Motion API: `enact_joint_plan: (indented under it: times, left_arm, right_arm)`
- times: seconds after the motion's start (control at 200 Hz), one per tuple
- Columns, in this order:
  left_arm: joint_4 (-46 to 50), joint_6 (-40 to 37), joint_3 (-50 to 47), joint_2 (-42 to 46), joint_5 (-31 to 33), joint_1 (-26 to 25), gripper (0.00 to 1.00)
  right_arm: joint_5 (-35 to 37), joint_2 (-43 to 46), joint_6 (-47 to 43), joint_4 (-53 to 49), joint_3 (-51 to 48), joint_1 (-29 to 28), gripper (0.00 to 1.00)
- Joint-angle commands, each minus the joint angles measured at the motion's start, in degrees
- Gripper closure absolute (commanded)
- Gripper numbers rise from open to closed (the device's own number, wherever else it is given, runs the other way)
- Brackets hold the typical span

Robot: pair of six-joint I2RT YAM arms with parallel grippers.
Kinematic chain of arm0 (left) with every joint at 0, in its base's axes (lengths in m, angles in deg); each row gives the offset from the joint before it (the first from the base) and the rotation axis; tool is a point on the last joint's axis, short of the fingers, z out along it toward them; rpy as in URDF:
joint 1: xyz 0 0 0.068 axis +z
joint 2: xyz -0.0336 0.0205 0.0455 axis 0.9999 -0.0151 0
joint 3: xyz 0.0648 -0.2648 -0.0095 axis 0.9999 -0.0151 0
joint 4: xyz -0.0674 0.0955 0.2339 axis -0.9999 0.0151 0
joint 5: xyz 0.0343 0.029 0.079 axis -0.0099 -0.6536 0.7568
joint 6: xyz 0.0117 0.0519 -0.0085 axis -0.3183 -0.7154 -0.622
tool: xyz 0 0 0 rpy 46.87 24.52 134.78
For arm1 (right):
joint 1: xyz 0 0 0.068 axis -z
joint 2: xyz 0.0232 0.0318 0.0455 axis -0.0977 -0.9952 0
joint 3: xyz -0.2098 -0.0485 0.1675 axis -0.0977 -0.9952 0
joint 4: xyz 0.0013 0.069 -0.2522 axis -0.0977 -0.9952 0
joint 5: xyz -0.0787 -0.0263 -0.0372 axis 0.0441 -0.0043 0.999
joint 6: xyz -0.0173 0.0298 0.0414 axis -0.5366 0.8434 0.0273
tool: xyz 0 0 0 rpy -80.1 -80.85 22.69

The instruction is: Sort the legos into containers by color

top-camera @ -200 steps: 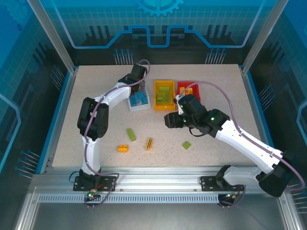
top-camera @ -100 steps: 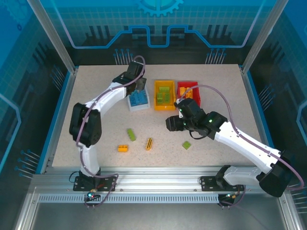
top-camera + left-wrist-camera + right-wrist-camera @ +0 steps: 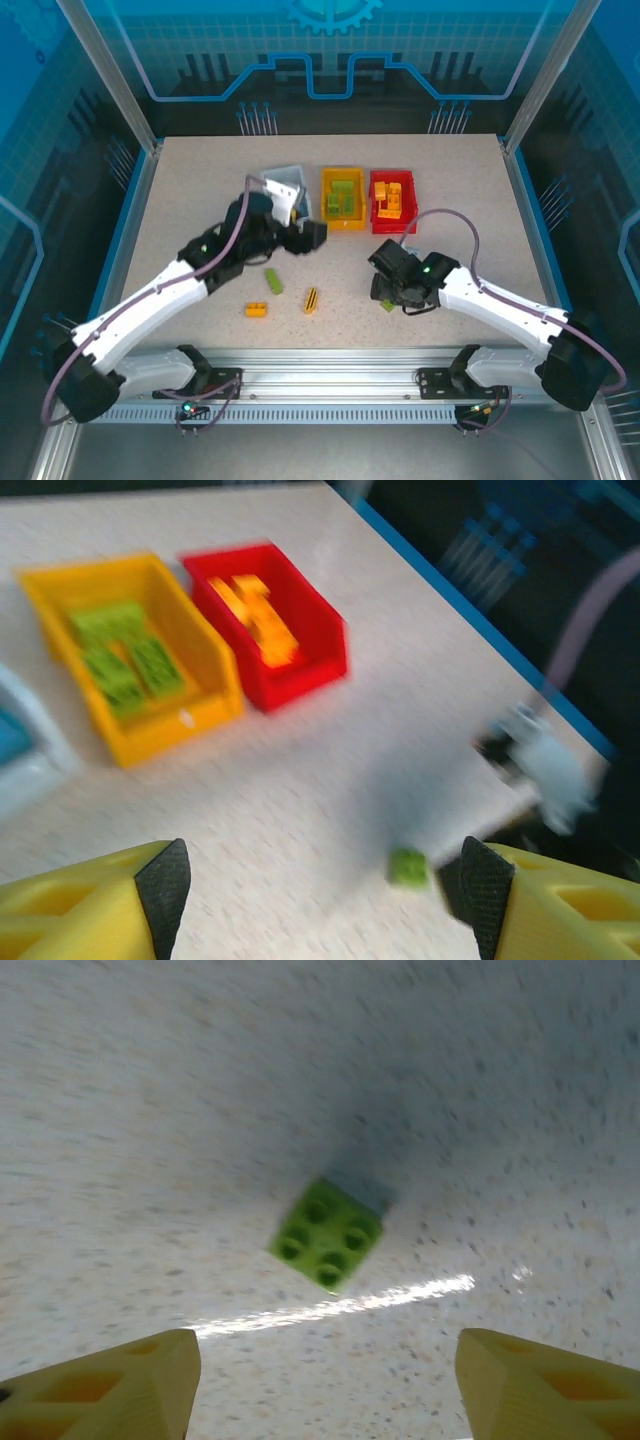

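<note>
Three bins sit in a row at the far middle of the table [image 3: 450, 180]: the white bin [image 3: 284, 177], partly behind my left arm [image 3: 180, 285], the yellow-orange bin [image 3: 343, 226] holding green bricks [image 3: 342, 198], and the red bin [image 3: 392, 227] holding orange bricks [image 3: 390, 198]. My left gripper [image 3: 320, 885] hangs just in front of the white bin, its jaws spread wide with nothing between them. My right gripper [image 3: 322, 1385] is likewise wide apart and empty, hovering over a square green brick [image 3: 328, 1232] that lies flat on the table in front of the red bin, four studs showing, clear of both fingers [image 3: 110, 1385]. Three more loose bricks lie nearer me: a long green brick [image 3: 273, 281], an orange brick [image 3: 257, 310] and a yellow brick with dark stripes [image 3: 311, 300], all well apart from either gripper
</note>
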Motion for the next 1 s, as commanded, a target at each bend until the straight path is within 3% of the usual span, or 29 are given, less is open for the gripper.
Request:
enact_joint_plan:
  times: [0.0, 0.165, 0.355, 0.47, 0.645, 0.74, 0.885, 0.995]
  left_arm:
    - [-1.7, 6.4, -5.7, 5.7, -5.4, -2.9, 0.24]
    - [-1.2, 8.9, -11.4, 11.2, -3.2, -6.5, 0.25]
    - [-0.7, 9.1, -12.4, 12.0, -2.6, -6.8, 0.25]
    - [-0.6, 9.1, -12.4, 12.2, -2.2, -6.9, 0.26]
    - [-0.1, 9.1, -12.3, 12.7, -1.3, -7.0, 0.26]
    - [0.3, 9.3, -12.3, 13.3, 0.1, -7.0, 0.26]
    - [3.8, 11.5, -11.6, 15.2, 7.7, -7.0, 0.26]
    - [6.4, 13.4, -11.4, 17.1, 14.6, -6.9, 0.26]
  right_arm:
    - [-1.7, -2.2, 10.9, 3.4, -1.4, -0.7, 0.28]
    - [-3.3, -5.2, 15.3, 7.0, -3.2, 1.5, 0.26]
    - [-5.7, -8.8, 16.4, 11.9, -4.3, 4.2, 0.28]
    - [-6.6, -10.9, 16.4, 13.9, -4.9, 5.2, 0.36]
    - [-5.3, -12.8, 15.2, 14.4, -4.9, 5.5, 0.55]
    - [-3.6, -13.0, 11.2, 14.0, -3.0, 5.1, 0.70]
    - [3.5, -13.2, -0.7, 9.5, 6.8, 1.5, 0.73]
    - [3.9, -17.3, -11.1, 8.4, 17.4, 2.1, 0.73]
